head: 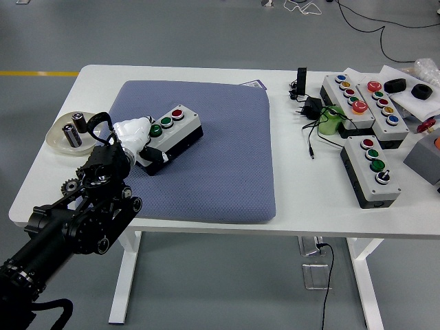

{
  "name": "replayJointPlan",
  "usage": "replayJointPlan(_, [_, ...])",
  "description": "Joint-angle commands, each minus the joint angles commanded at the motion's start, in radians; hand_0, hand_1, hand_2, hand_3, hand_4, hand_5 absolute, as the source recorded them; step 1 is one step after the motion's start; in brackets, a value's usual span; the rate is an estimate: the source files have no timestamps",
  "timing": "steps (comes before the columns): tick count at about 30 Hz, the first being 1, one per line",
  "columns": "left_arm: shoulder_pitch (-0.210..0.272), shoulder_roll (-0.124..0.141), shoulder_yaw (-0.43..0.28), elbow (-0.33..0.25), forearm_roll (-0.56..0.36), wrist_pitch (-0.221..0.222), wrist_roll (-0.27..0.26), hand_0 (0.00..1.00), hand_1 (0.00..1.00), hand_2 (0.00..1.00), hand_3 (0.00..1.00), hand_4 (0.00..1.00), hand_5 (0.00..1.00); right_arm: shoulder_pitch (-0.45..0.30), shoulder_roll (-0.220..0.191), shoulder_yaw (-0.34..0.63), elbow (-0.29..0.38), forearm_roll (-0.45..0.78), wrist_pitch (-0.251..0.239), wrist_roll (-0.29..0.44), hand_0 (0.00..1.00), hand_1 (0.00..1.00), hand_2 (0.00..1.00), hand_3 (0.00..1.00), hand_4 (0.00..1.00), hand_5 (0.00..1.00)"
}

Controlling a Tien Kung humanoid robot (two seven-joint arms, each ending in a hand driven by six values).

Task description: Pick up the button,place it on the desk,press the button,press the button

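A grey button box (pixel 173 132) with a black base, a red button and two green buttons lies on the blue-grey pad (pixel 220 165). My left hand (pixel 137 135), white-fingered at the end of the black arm, is closed around the box's left end. The box is tilted, its right end pointing toward the pad's middle. My right hand does not appear in the head view.
A shallow plate (pixel 58 141) with two small cylinders sits at the table's left edge. At the right stand three more button boxes (pixel 372 168), a green object (pixel 331 120), black plugs and cables (pixel 309 110), and a grey box (pixel 426 161).
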Motion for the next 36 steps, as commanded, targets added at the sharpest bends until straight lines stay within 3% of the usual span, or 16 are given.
replayJointPlan(6, [-0.033,0.064,0.023,0.020,0.000,0.033,-0.188,0.052,0.124,0.112,0.223,0.759,0.076,0.001,0.000,0.002,0.000,-0.001,0.000,0.000,0.642,0.571,0.625,0.627,0.231,0.239])
replayJointPlan(12, [-0.096,0.127,0.041,0.068,-0.007,0.043,-0.431,0.052,0.131,0.115,0.225,0.752,0.043,0.001,0.001,0.003,0.000,0.000,0.000,0.000,0.642,0.570,0.625,0.627,0.231,0.239])
replayJointPlan(17, [-0.140,0.188,0.147,0.086,-0.067,0.066,-0.605,0.079,0.160,0.127,0.232,0.749,0.015,0.003,0.001,0.006,0.000,-0.007,0.002,-0.002,0.641,0.570,0.625,0.627,0.231,0.239])
replayJointPlan(21, [-0.156,0.223,0.250,0.079,-0.119,0.095,-0.710,0.110,0.181,0.136,0.234,0.738,0.002,0.004,0.001,0.006,0.000,-0.009,0.003,-0.003,0.641,0.570,0.623,0.627,0.231,0.238])
replayJointPlan(25, [-0.151,0.239,0.319,0.070,-0.129,0.109,-0.737,0.110,0.181,0.136,0.234,0.738,0.002,0.003,0.001,0.007,0.000,-0.010,0.003,-0.003,0.641,0.570,0.623,0.627,0.231,0.238])
replayJointPlan(36, [-0.125,0.230,0.338,0.076,-0.128,0.100,-0.728,0.116,0.180,0.141,0.235,0.729,0.002,0.003,0.002,0.003,0.000,-0.015,0.002,-0.002,0.642,0.570,0.622,0.627,0.232,0.241])
